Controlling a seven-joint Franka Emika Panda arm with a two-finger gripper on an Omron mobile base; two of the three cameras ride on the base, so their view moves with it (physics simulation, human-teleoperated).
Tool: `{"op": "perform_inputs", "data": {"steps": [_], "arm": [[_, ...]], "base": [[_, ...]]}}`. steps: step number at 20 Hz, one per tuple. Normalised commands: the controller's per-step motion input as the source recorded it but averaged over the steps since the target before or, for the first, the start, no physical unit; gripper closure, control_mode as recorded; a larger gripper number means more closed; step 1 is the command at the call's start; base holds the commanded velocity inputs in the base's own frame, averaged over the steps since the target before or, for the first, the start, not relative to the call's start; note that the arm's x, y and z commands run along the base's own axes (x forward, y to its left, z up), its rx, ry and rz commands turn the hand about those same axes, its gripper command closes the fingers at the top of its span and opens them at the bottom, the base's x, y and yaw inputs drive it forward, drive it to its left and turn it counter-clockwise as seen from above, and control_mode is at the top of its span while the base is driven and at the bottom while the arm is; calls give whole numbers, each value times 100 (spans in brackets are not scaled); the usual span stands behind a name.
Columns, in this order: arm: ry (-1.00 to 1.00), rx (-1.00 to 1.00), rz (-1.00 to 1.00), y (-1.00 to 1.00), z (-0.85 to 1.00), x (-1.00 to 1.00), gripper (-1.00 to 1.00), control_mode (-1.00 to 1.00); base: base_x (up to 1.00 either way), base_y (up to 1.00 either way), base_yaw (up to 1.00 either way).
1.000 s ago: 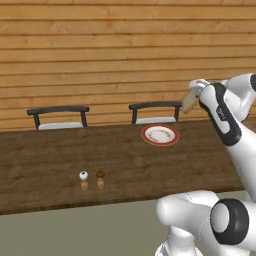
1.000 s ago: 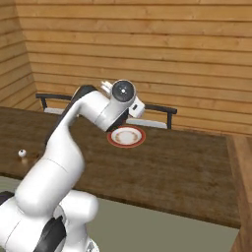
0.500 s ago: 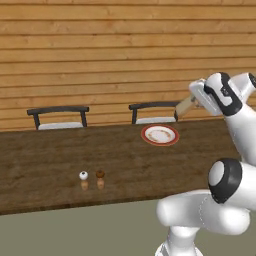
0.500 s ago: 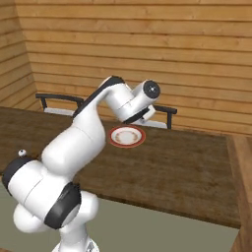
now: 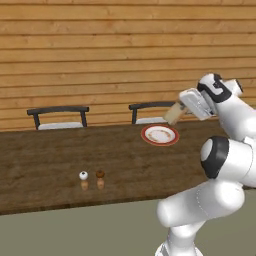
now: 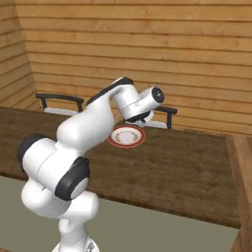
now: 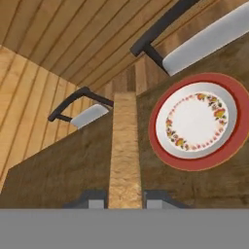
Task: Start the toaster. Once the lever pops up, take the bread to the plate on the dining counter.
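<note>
My hand [image 5: 181, 109] is gripping the bread [image 5: 174, 114] edge-on, right of centre in the left base view, just above the plate [image 5: 160, 135]. In the hand view the bread is running up the middle between my fingers [image 7: 90, 199], with the plate lying on the dark table [image 7: 58, 180] at the right and two chairs [image 5: 57, 117] standing beyond.

The left base view looks forward and down from behind the arm's left, over the desk [image 5: 50, 165] to the plank wall. The right base view does the same from the other side. Both share the plate [image 5: 160, 135] and chairs. The hand view hangs close above the desk, plate [image 7: 197, 121] to its right.
</note>
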Motion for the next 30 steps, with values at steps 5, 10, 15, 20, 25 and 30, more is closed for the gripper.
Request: {"op": "perform_inputs", "data": {"steps": [5, 10, 15, 20, 25, 30], "arm": [[-1, 0, 21, 29, -46, 14, 100, -100], [-2, -5, 10, 4, -44, 20, 100, -100], [-4, -4, 5, 0, -45, 17, 100, -100], [-2, -1, 8, 11, -46, 17, 100, -100], [-6, 0, 9, 19, -36, 25, 100, -100], [-14, 0, 8, 0, -16, 29, 100, -100]], "base": [[0, 0, 0], [0, 0, 0], [0, 0, 0], [0, 0, 0], [0, 0, 0], [0, 0, 0]]}}
